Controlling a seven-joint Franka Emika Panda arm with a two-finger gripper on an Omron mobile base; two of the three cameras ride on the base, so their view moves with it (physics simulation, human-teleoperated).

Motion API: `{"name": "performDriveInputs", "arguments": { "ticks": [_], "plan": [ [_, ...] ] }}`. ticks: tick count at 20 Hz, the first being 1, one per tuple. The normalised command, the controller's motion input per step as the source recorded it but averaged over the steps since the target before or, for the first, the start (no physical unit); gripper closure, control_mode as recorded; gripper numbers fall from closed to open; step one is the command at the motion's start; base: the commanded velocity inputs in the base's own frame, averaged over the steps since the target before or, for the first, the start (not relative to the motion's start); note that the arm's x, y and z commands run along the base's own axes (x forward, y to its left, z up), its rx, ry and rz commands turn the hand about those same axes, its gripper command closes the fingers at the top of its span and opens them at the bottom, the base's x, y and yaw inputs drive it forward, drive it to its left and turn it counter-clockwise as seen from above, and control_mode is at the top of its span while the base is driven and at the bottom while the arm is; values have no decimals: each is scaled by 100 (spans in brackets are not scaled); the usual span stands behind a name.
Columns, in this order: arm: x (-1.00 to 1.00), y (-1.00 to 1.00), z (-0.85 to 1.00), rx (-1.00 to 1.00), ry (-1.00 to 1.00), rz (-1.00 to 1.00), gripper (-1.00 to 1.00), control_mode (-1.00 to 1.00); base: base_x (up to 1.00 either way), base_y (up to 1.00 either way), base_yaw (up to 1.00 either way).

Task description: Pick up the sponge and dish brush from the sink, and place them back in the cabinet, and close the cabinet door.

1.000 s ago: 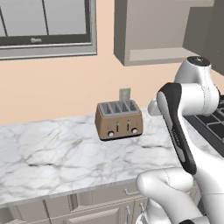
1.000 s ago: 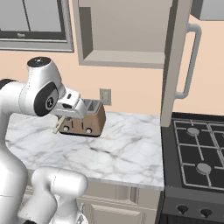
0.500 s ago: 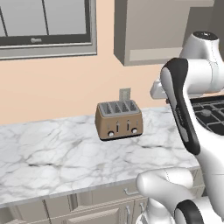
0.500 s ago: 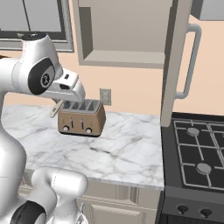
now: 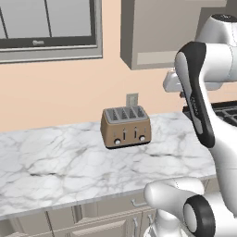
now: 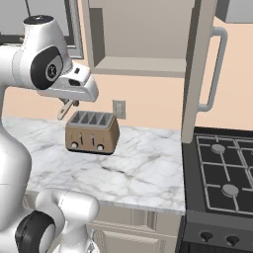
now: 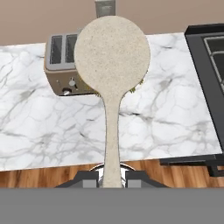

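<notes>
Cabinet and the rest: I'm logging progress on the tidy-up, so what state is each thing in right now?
cabinet door: swung open.
cabinet: open, the interior that shows is bare.
dish brush: held by its handle, above the counter.
claw: shut on the dish brush.
toaster: upright on the counter, slots empty.

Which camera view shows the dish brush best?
The hand view: the dish brush shows whole, its handle between the gripper fingers. The right base view shows just a short tan piece below the hand, beside the toaster.

Arm's raised on the left, brush (image 6: 64, 108) handle poking out under it, above the toaster (image 6: 92, 132) on the counter (image 6: 143, 173). Cabinet (image 6: 143, 37) open, door (image 6: 200, 69) swung right, stove (image 6: 222, 173) at right.
</notes>
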Motion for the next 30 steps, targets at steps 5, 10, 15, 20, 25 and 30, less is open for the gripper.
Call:
{"name": "performDriveInputs", "arguments": {
  "ticks": [5, 10, 15, 20, 25, 30],
  "plan": [
    [9, -8, 16, 0, -8, 0, 100, -100, 0, 0, 0],
    [14, -17, 7, 0, -14, 0, 100, -100, 0, 0, 0],
    [1, -12, 0, 0, -21, 0, 100, -100, 0, 0, 0],
    [2, -10, 0, -1, -21, 0, 100, -100, 0, 0, 0],
    [13, -9, 8, 0, -17, -2, 100, -100, 0, 0, 0],
    [25, -12, 19, 0, -12, -4, 100, -100, 0, 0, 0]
  ]
}}
